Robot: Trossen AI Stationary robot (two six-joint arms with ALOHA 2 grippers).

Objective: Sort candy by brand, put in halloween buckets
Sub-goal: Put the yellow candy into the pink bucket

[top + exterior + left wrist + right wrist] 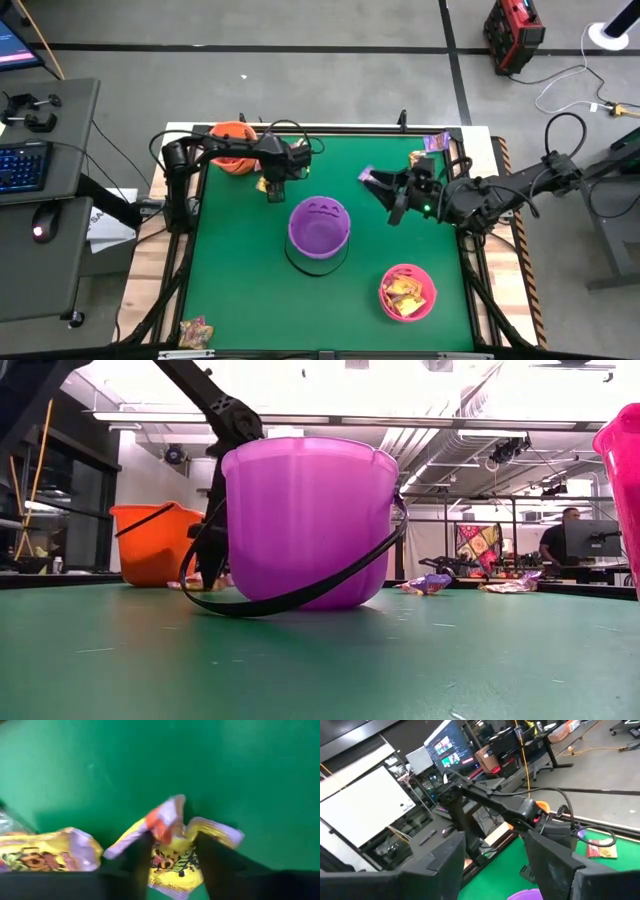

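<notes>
1. Yellow crinkled foil sits between the left gripper's two dark fingers: a yellow candy packet lying on the green table mat, bracketed by jaws that are part-way closed. Whether they already pinch it, I cannot tell.
2. A second yellow packet lies just beside it.
3. From above, this gripper works at about 11 o'clock of the purple bucket, with the orange bucket near it at 10 o'clock.
4. The right gripper hangs at the purple bucket's 2 o'clock, jaws apart, a purple packet on the table far below its tip; it holds nothing.
5. The pink bucket, at 5 o'clock, holds yellow packets.
6. Judged step: picking a yellow candy. Next calls for firm closure, lift, and carry toward the pink bucket.
</notes>
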